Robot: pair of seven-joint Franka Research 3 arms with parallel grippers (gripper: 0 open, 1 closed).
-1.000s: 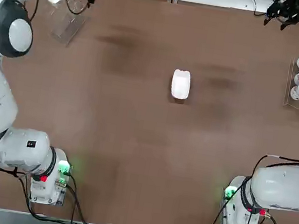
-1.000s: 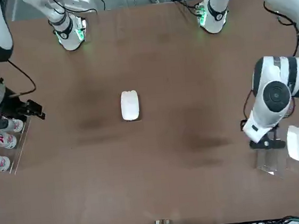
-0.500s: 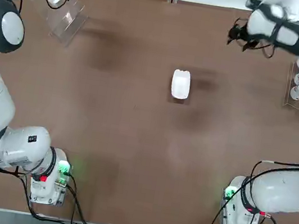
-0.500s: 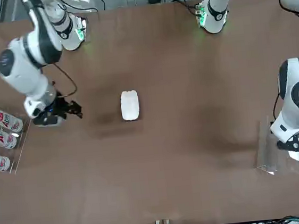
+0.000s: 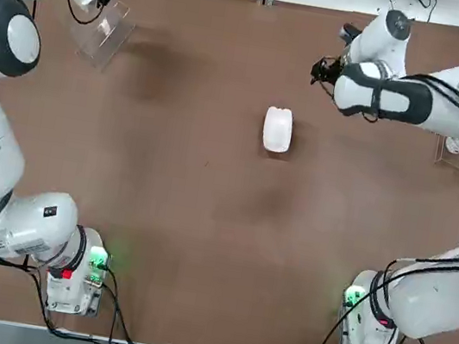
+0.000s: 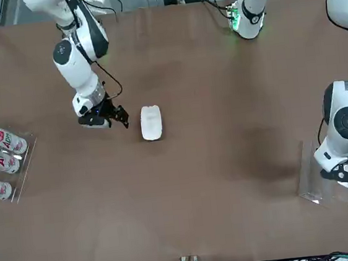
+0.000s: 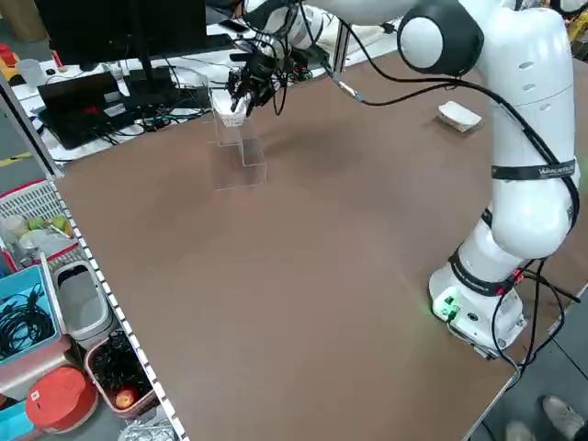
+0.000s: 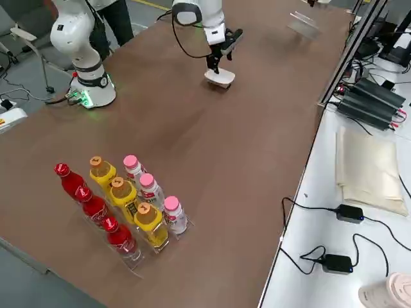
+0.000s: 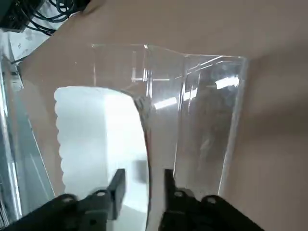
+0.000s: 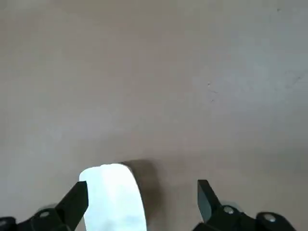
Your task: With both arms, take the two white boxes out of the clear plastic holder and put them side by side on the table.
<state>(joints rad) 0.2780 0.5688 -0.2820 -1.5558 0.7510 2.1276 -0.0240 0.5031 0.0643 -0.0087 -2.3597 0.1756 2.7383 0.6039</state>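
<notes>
White boxes (image 5: 277, 130): two, one loose.

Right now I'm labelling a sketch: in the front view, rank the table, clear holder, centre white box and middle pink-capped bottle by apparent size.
1. Table
2. Clear holder
3. Centre white box and middle pink-capped bottle: too alike to rank.

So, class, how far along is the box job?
Done: one white rounded box lies on the brown table.
In hand: the left gripper is at the other white box, in the clear plastic holder.
Left: lifting that out, setting it alongside.
</notes>
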